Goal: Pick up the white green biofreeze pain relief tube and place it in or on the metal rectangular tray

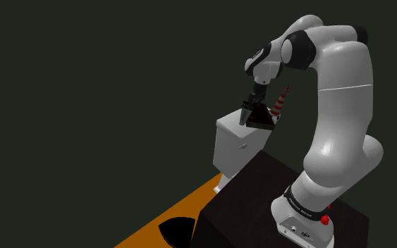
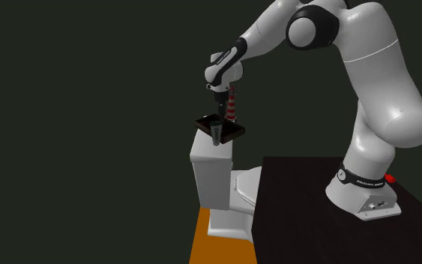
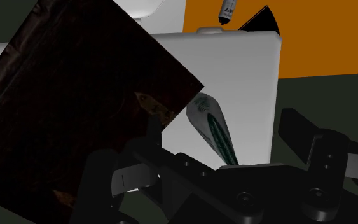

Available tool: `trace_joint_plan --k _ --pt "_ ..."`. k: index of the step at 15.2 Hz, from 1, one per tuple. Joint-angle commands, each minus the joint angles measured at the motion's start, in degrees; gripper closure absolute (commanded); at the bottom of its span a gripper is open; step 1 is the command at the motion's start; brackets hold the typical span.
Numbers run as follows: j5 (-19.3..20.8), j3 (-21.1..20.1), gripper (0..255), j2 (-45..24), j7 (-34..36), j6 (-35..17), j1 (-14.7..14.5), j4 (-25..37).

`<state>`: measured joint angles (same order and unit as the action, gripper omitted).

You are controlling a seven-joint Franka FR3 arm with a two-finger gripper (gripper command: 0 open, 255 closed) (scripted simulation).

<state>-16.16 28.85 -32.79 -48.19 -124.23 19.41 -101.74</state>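
Tube (image 3: 212, 124): laid on the white tank lid (image 3: 247, 70), just beside the tray (image 3: 75, 114).
Gripper (image 1: 249, 117): seen at the tray's 12 o'clock in the shoulder view, jaws held apart, tube untouched between them.
Risk: tube could be squeezed out sideways, or the tray knocked, if closed off-centre.

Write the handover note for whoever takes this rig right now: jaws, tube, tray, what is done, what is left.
Gripper: over the toilet tank. In the wrist view the jaws stand apart, with the tube between them and no visible contact on either side.
White and green tube: beside the tray's edge, over the white tank lid, not in the tray. I cannot tell whether it rests on the lid.
Dark rectangular tray: on the tank lid.
Done: the tube is at the tray.
Left: get the tube into the tray, probably after closing on it again.
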Motion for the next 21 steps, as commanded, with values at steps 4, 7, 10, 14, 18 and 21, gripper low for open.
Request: trace_joint_plan --k 4,7,10,14,18,21 --pt "-0.92 -0.65 0 -1.60 -0.56 -2.06 0.45 -0.55" --pt "-0.92 -0.65 0 -1.60 -0.56 -2.06 0.45 -0.54" --pt "-0.92 -0.65 0 -1.60 -0.56 -2.05 0.45 -0.54" --pt "-0.92 -0.65 255 -1.60 -0.56 -2.05 0.45 -0.54" --pt "-0.92 -0.65 255 -1.60 -0.57 -2.07 0.45 -0.57" --pt "-0.66 -0.45 255 -1.10 -0.42 -1.54 0.31 -0.50"
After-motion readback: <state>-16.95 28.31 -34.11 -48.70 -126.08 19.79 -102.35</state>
